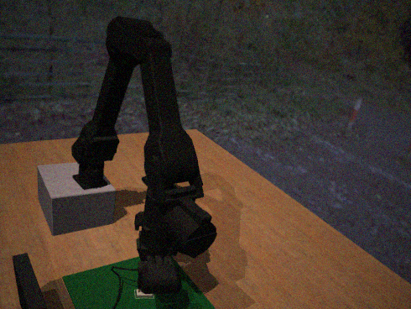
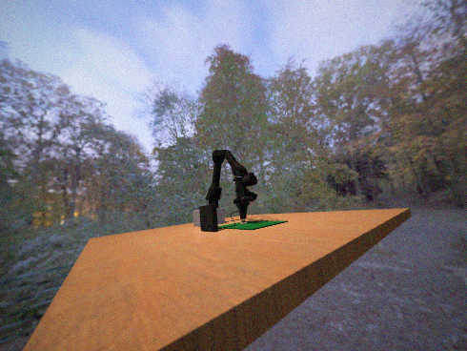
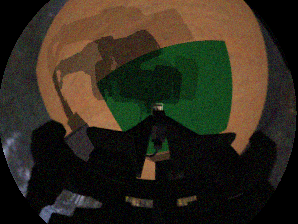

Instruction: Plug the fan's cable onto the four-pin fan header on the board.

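Top view, left edge: a dark upright block (image 1: 26, 280) stands on the wooden desk (image 1: 293, 248), just beside the green board (image 1: 94, 287). Behind it, a grey pedestal (image 1: 63, 206) carries the arm's foot.

Moving right: the black arm (image 1: 157, 109) rises from the pedestal, bends at the elbow and comes straight down over the board. A thin black cable (image 1: 119, 279) curls across the green surface toward the gripper (image 1: 158, 279). Directly under the gripper a small pale header (image 1: 143, 294) shows on the board; the plug itself is hidden by the gripper body in this view.

Wrist view: jaws clamped on a small dark plug (image 3: 158, 123), held low over the board (image 3: 200, 90), roughly at its middle. Whether the plug touches the header cannot be told; too dim and small.

Exterior view: arm (image 2: 229, 183) and board (image 2: 259, 223) sit far back on the desk (image 2: 191, 281), trees (image 2: 233, 105) behind, grey ground (image 2: 381, 296) to the right.
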`<state>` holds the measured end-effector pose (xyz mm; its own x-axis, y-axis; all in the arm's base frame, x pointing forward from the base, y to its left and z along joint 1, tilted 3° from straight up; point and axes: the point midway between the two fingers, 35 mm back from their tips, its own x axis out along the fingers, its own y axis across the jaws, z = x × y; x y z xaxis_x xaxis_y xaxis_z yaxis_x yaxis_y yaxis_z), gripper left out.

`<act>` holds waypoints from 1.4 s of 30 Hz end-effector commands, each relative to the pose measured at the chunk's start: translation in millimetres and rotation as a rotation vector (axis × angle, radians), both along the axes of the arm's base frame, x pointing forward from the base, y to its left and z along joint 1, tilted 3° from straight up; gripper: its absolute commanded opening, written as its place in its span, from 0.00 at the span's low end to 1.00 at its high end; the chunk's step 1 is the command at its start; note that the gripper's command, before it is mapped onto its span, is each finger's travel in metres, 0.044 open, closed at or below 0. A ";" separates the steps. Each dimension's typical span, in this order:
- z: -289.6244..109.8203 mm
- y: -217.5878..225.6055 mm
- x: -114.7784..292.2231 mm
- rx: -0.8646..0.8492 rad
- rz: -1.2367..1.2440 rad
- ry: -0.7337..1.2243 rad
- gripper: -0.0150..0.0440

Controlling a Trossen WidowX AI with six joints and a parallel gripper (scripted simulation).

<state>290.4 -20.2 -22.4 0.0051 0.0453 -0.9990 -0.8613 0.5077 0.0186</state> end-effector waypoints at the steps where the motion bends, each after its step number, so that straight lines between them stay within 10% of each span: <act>1: -1.1 -0.6 0.3 -0.005 -0.006 -0.001 0.25; 42: -15.9 0.1 -0.6 -0.005 -0.007 -0.001 0.25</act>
<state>290.2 -19.6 -35.7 0.0080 0.0450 -0.9990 -0.8613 0.5079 0.0160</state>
